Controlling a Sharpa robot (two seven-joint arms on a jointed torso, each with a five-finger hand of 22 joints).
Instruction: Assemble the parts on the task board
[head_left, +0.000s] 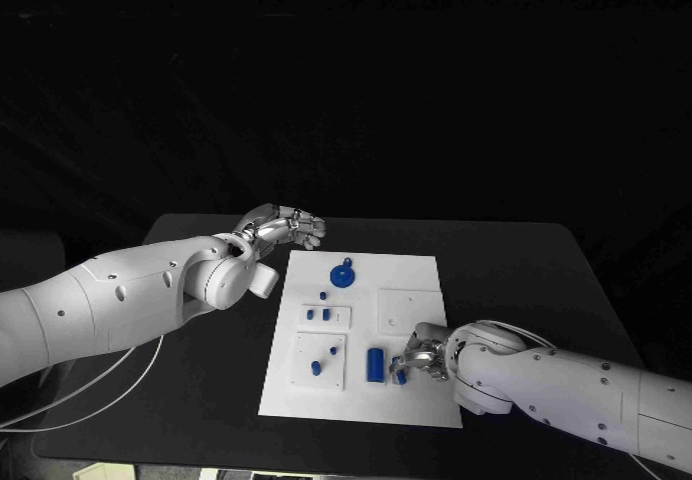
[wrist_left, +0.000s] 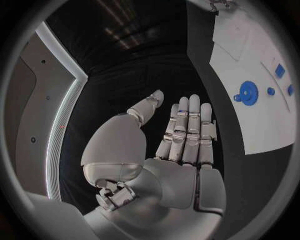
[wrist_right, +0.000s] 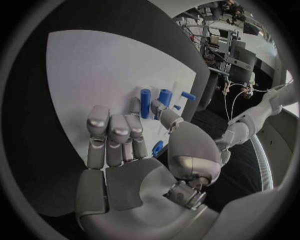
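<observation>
Reaching over the near right part of the white task board (head_left: 418, 275), the robot seems to be at a put-down step. The board lies mid-worktop (head_left: 534, 260). The left robot hand (head_left: 284, 227) hovers off the board's 11 o'clock corner, fingers partly curled and close together, holding nothing. The right robot hand (head_left: 421, 355) bends down at about 5 o'clock on the board, beside a blue cylinder (head_left: 375, 363) lying on its side; whether it still grips a small blue part (wrist_right: 157, 147) near its thumb cannot be told. A blue gear (head_left: 342, 275) lies toward 12 o'clock. Next comes a full release.
</observation>
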